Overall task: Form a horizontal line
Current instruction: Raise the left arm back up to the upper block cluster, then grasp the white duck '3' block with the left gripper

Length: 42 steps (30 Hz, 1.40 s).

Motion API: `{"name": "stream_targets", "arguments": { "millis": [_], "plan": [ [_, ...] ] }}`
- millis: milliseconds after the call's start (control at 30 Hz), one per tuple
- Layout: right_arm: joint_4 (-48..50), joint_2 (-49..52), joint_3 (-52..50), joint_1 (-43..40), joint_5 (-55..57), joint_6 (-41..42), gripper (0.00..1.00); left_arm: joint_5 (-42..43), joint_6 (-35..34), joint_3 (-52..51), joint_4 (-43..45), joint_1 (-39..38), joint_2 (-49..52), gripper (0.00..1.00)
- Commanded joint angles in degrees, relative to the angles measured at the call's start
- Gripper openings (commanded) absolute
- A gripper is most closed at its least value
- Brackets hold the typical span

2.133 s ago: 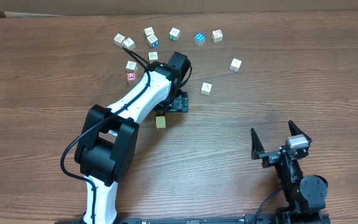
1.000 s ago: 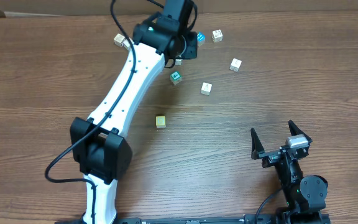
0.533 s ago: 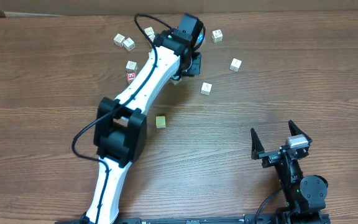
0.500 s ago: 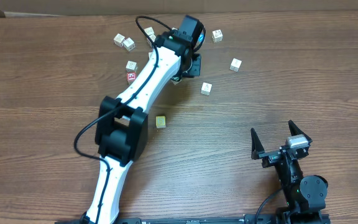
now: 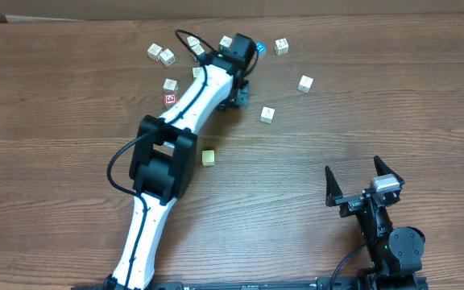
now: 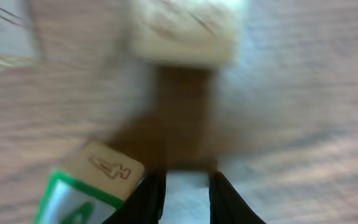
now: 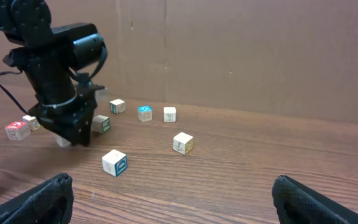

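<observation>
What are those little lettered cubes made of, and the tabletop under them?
The small pale lettered cubes look like matte light wood with printed coloured faces, tan edges showing. The brown tabletop shows long grain streaks: wood or wood-look laminate.

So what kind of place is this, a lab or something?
Probably a robotics lab bench: a white robot arm reaching over a wood-grain table, small lettered cubes scattered on it, and a plain cardboard wall behind.

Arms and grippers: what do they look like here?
The left arm has white links, black joint housings and a black cable looping alongside. The right arm is black with a small grey block near its wrist. The left gripper and right gripper each have two black fingers.
</observation>
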Motion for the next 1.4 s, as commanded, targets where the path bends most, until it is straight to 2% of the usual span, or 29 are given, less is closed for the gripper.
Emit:
{"name": "stream_targets", "arguments": {
  "millis": [0, 133, 233, 300, 333, 433, 500, 600, 1200, 1367],
  "plan": [
    [0.31, -0.57, -0.59, -0.15, 0.07, -0.07, 1.00, -0.50, 1.05, -0.07, 0.92, 2.60, 0.28, 0.23],
    [0.31, -0.57, -0.59, -0.15, 0.07, -0.07, 1.00, 4.94, 1.79, 0.26, 2.54, 3.65, 0.26, 0.21],
    [0.31, -0.57, -0.59, -0.15, 0.07, -0.07, 1.00, 5.14, 2.75, 3.52, 2.64, 3.76, 0.26, 0.23],
    [0.31, -0.57, -0.59, -0.15, 0.07, -0.07, 1.00, 5.14, 3.65, 6.91, 2.21, 3.76, 0.26, 0.31],
    [0.31, -0.57, -0.59, -0.15, 0.07, -0.07, 1.00, 5.14, 3.89, 8.70, 2.19, 3.76, 0.26, 0.38],
    [0.31, -0.57, -0.59, -0.15, 0.07, -0.07, 1.00, 5.14, 3.87, 12.17, 3.06, 3.76, 0.26, 0.46],
    [0.31, -0.57, -0.59, -0.15, 0.07, -0.07, 1.00, 5.18, 3.85, 12.44, 4.90, 3.74, 0.26, 0.56],
    [0.31, -0.57, -0.59, -0.15, 0.07, -0.07, 1.00, 5.16, 3.87, 12.33, 6.21, 3.63, 0.48, 0.61],
    [0.31, -0.57, -0.59, -0.15, 0.07, -0.07, 1.00, 4.72, 3.89, 2.45, 15.41, 3.06, 1.03, 0.62],
    [0.31, -0.57, -0.59, -0.15, 0.07, -0.07, 1.00, 4.70, 3.89, 2.03, 15.96, 3.06, 1.14, 0.55]
  ]
}}
